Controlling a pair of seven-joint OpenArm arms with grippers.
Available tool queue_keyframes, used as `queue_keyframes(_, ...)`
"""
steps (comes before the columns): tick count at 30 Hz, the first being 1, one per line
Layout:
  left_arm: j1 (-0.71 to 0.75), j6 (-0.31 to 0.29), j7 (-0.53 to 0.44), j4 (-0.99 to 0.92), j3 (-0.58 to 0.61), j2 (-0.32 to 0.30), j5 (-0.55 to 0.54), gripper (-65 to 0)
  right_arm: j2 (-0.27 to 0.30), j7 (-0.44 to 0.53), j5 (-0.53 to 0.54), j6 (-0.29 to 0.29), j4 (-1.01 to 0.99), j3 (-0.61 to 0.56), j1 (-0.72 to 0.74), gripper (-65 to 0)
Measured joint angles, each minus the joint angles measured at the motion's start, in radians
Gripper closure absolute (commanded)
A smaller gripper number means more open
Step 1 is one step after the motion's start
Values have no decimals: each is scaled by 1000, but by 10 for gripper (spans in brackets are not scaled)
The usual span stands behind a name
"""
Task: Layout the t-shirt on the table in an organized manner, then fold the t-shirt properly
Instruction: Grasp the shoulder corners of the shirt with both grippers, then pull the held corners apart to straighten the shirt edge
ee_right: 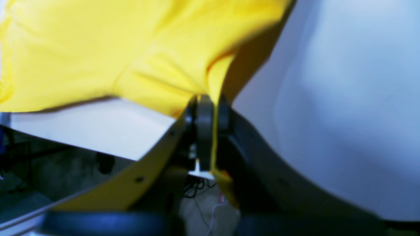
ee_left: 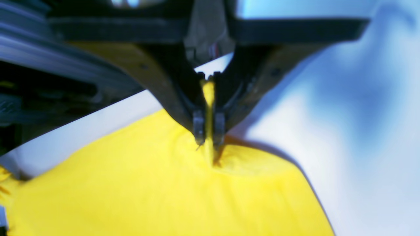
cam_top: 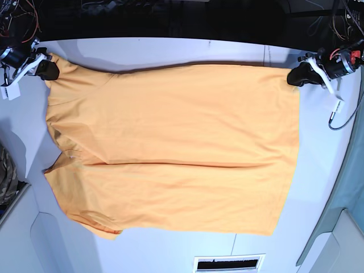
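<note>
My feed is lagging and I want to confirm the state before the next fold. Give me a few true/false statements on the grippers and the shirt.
1. The left gripper is shut on the t-shirt. True.
2. The right gripper is open and clear of the cloth. False: its fingers pinch a fold of yellow fabric.
3. The t-shirt lies spread across the table, plain side up. True.
4. Both arms hold the same corner. False: they hold opposite ends of the far edge.
5. The shirt is already folded into a small square. False: it lies spread out with its far edge held up.
</note>
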Motion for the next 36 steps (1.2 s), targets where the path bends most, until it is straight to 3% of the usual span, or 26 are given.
queue_keyframes(4,45,-2,74,62,-51,-12,-124,0,0,-9,49,4,68,79,-56,0)
queue_keyframes(13,168,-3,67,212,-106,-26,-133,0,0,-15,96,20,244,149,-266,0)
queue_keyframes(18,169,-3,67,216,-145,-26,-133,0,0,-16,98,23,303,151,-304,0)
queue_keyframes(21,169,-3,52,216,-145,-25,-129,0,0,13,97,23,306,151,-298,0)
queue_keyframes(25,157,-11,-123,216,-144,-24,-6,0,0,60,77,28,306,151,-260,0)
queue_keyframes(30,42,-20,-158,170,-99,-23,90,0,3,71,18,27,300,131,-97,0)
queue_keyframes(36,-128,-11,-219,-36,33,-19,201,0,3,99,-54,19,147,21,61,0)
